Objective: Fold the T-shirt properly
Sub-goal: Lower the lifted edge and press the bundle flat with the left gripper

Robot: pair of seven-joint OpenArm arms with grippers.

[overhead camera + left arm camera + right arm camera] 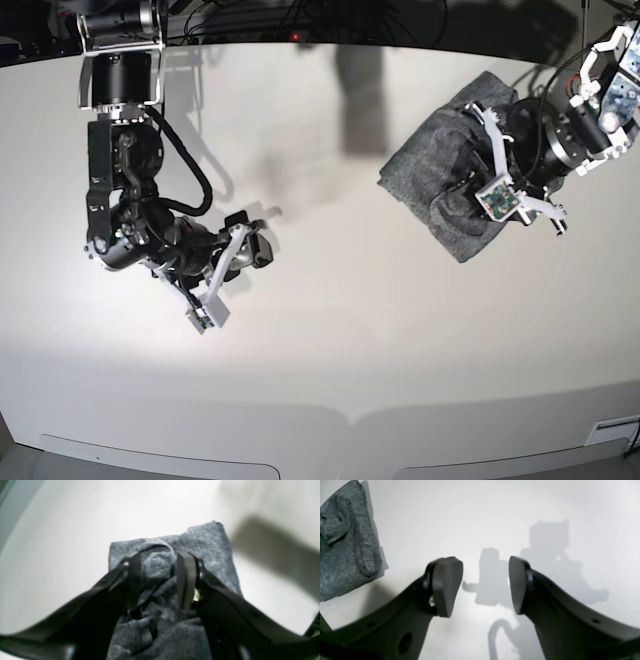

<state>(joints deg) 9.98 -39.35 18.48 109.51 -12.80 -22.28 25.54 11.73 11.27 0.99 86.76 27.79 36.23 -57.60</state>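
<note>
Partly, T-shirt [160, 562] hidden (left gripper [158, 580])

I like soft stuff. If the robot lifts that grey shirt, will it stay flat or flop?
The grey knit T-shirt would probably flop: it is already crumpled on the table below the left gripper's pads. It looks thin, so likely light, and unlikely to slip.

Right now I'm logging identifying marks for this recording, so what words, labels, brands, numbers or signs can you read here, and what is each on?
None: no readable text in any view.
T-shirt: plain grey knit, no print or tag showing.
Left end effector: plain black fingers part open above the shirt, no markings.
Right end effector: plain dark pads, open, no markings.
Small green circuit board on the left wrist: any print is too small to read.
Table: unmarked.
</note>
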